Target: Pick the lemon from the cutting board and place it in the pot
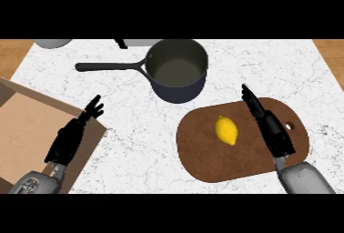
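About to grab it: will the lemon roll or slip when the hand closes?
Probably rolls: the lemon is oval, lying loose on the flat board. Its smooth skin may slip between fingers. The open right hand hasn't touched it.

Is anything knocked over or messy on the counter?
Nothing stands out. The lemon lies whole on the cutting board, the pot stands upright, and nothing looks spilled. The right hand is open over the board; the left hand is open over a cardboard box.
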### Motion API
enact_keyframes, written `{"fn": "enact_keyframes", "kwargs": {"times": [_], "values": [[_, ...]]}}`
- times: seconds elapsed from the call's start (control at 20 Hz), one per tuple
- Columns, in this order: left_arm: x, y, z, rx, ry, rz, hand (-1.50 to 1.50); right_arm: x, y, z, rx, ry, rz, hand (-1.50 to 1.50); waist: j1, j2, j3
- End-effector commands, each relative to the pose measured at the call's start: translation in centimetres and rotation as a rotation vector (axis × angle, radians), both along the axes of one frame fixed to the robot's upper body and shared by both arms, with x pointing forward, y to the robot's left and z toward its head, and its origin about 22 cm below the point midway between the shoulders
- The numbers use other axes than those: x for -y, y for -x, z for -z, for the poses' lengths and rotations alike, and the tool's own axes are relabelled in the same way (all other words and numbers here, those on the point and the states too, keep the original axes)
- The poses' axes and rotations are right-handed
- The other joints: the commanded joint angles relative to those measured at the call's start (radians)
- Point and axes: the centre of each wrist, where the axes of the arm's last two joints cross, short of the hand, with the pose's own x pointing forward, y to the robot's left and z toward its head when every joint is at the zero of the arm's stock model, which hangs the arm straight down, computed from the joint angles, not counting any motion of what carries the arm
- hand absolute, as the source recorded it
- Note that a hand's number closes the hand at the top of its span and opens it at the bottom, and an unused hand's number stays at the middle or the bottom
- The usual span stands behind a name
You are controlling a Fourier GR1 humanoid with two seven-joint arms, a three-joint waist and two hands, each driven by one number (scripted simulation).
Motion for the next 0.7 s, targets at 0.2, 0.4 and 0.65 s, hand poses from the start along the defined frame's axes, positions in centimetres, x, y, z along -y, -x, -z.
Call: {"fn": "enact_keyframes", "kwargs": {"times": [0.2, 0.4, 0.65], "values": [[-0.6, -2.3, -7.0, 0.206, 0.165, -0.156, 0.0, 1.2, -6.5, -7.1, 0.16, -0.069, -0.221, 1.5, 0.086, 0.024, -0.035], [0.7, -3.4, -9.4, 0.216, 0.281, -0.2, 0.0, 6.0, -8.0, -6.6, 0.289, 0.219, -0.169, -1.5, 0.073, 0.037, -0.033], [0.8, -2.1, -8.1, 0.224, 0.273, -0.246, 0.0, 9.7, -8.9, -5.5, 0.413, 0.008, -0.336, -1.5, 0.047, 0.027, -0.034]]}}
